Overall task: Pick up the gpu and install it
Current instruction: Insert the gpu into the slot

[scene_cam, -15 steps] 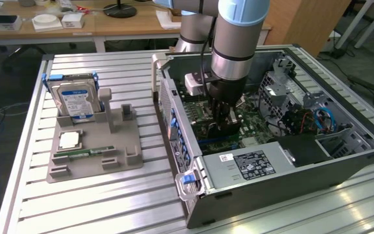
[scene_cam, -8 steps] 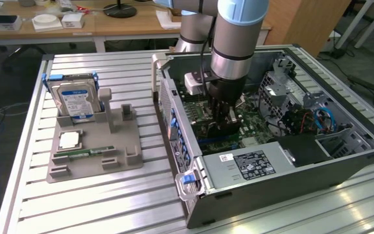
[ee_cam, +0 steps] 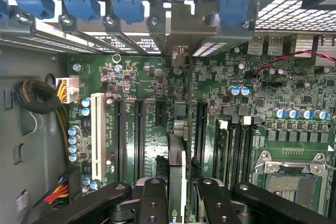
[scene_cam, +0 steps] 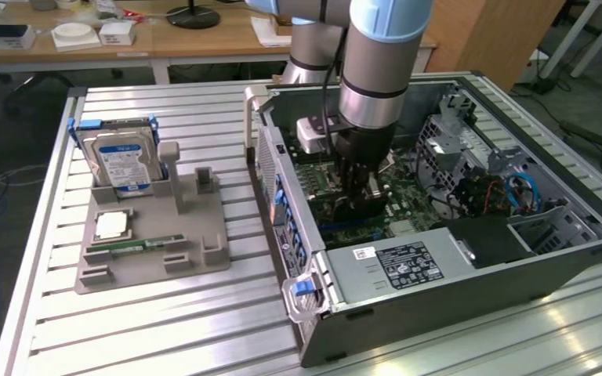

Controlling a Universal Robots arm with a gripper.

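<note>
- The tray (scene_cam: 191, 262) lies near the edge of the tabletop (scene_cam: 175, 110) on the exterior view's left. It keeps spare parts within the arm's reach: a hard drive (scene_cam: 123, 160) upright at the far end, and a processor chip (scene_cam: 110, 225) and a memory stick (scene_cam: 134, 247) flat toward the near end.
- The computer case (scene_cam: 469, 305) lies on its side along the tabletop's edge on the exterior view's right. Its open side faces up, so the circuit board (scene_cam: 411, 200) faces the arm and parts go in from above.
- The gripper (scene_cam: 359, 196) hangs inside the case, pointing straight down over the middle of the board.
- The fingers (ee_cam: 152, 198) are partly closed and clamp the graphics card (ee_cam: 177, 166) by its two flat faces. This grip keeps the card on edge, with its lower edge facing the board.
- The card stands among the long black slots (ee_cam: 139, 140), parallel to them, with one end toward the row of blue latches (ee_cam: 128, 1) at the case's rear wall. This alignment suits a straight push into a slot.
- Whether the card's edge is already seated cannot be told.
</note>
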